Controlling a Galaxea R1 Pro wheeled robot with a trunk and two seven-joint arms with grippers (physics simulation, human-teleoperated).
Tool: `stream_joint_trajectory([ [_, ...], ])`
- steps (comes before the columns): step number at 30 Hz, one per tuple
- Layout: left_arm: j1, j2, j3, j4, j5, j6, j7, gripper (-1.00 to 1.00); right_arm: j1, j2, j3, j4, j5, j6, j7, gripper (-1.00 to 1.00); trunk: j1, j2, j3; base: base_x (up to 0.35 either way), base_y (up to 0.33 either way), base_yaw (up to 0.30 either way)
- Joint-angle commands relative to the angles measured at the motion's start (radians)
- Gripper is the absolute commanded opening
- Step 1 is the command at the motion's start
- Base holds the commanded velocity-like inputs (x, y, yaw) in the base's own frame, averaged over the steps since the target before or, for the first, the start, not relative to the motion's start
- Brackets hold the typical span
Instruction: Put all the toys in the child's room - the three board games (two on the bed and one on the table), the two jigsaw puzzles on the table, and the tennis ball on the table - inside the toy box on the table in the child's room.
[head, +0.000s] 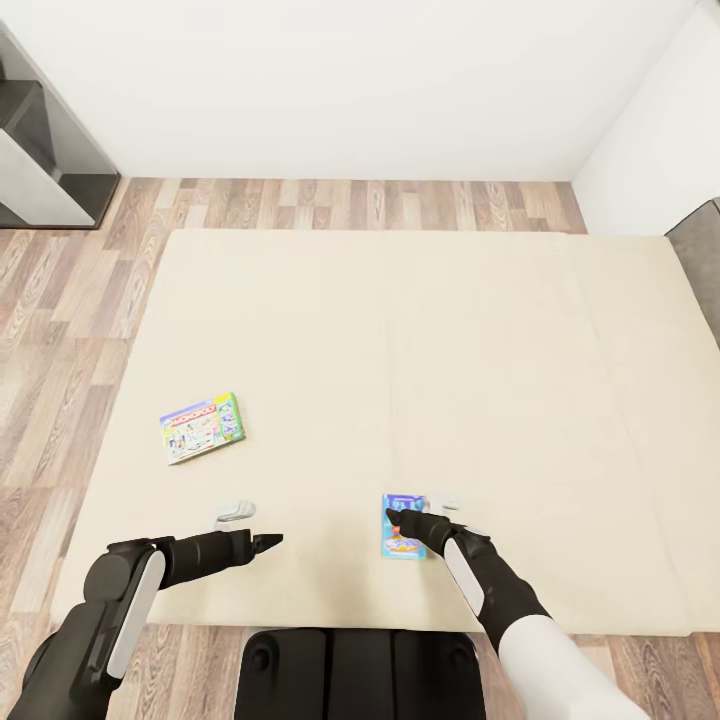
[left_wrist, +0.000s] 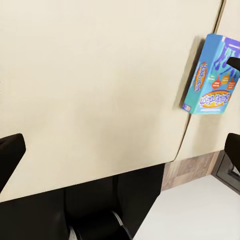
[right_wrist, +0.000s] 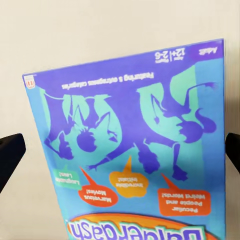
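Observation:
Two board games lie on the cream bed (head: 400, 340). The blue one with cartoon art (head: 398, 547) is near the front edge, and my right gripper (head: 398, 520) hovers right over it, open. In the right wrist view its cover (right_wrist: 125, 150) spans the space between the two spread fingers (right_wrist: 10, 152) of the right gripper (right_wrist: 120, 152). The left wrist view has the same box (left_wrist: 210, 75) off to one side. The yellow-green game (head: 202, 427) lies further left on the mattress. My left gripper (head: 270, 541) is open with nothing in it, low over bare mattress (left_wrist: 90, 80) between the two games.
Wood-plank floor (head: 60, 300) borders the bed on the left and far side, under a white wall. A dark grey shelf unit (head: 40, 150) stands at the far left corner. A dark grey piece (head: 700, 250) meets the bed's right edge. My black base (head: 360, 670) is against the front edge.

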Motion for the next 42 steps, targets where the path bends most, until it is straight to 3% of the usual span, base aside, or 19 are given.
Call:
stream_joint_trajectory([
  [1, 0.0, 0.0, 0.001, -0.001, 0.004, 0.007, -0.001, 1.0, 0.0, 0.0, 0.0, -0.001, -0.005, 0.005, 0.0, 1.0, 0.001, -0.002, -0.001, 0.0, 0.008, 0.0],
  [42, 0.0, 0.0, -0.002, 0.0, 0.004, 0.007, 0.001, 1.0, 0.0, -0.004, 0.0, 0.014, -0.006, 0.022, 0.0, 1.0, 0.001, -0.002, -0.001, 0.0, 0.0, 0.0],
])
